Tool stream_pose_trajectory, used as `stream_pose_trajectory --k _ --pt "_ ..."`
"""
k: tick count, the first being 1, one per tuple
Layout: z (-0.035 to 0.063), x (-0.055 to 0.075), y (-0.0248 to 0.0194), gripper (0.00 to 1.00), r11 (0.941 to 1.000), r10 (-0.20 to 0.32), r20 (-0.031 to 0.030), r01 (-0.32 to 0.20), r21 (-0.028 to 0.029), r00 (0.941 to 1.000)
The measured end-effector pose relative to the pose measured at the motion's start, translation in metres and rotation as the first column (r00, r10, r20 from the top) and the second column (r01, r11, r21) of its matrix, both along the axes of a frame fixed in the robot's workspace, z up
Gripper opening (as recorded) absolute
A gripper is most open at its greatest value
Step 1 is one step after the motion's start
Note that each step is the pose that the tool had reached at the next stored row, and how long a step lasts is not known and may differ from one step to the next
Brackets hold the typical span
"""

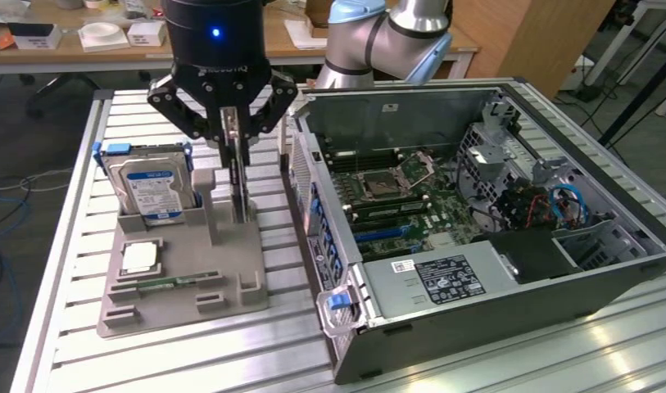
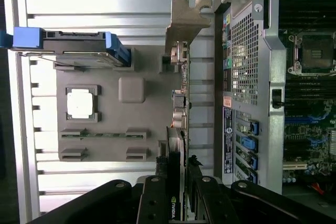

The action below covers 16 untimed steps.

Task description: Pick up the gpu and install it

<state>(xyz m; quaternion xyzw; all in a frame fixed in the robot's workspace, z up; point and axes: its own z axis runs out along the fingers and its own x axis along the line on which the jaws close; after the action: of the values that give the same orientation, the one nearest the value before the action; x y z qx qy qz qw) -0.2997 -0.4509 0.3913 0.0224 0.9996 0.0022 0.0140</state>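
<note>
Gpu (image 1: pixel 240 184) is clamped by its top edge in the gripper (image 1: pixel 237 135), upright (thin edge up) at the grey holder (image 1: pixel 174 315), on the exterior view's left of the computer case (image 1: pixel 508 327); a straight vertical pull is advised.

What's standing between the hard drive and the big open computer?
The gpu, standing upright in the gray holder, with the claw at its top edge. The exterior view shows this best.
</note>
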Motion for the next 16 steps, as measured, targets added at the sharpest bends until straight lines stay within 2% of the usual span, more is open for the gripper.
stream_pose_trajectory --k 16 --pt "0.0331 -0.001 0.0 0.26 1.0 0.0 0.0 0.0 0.0 1.0"
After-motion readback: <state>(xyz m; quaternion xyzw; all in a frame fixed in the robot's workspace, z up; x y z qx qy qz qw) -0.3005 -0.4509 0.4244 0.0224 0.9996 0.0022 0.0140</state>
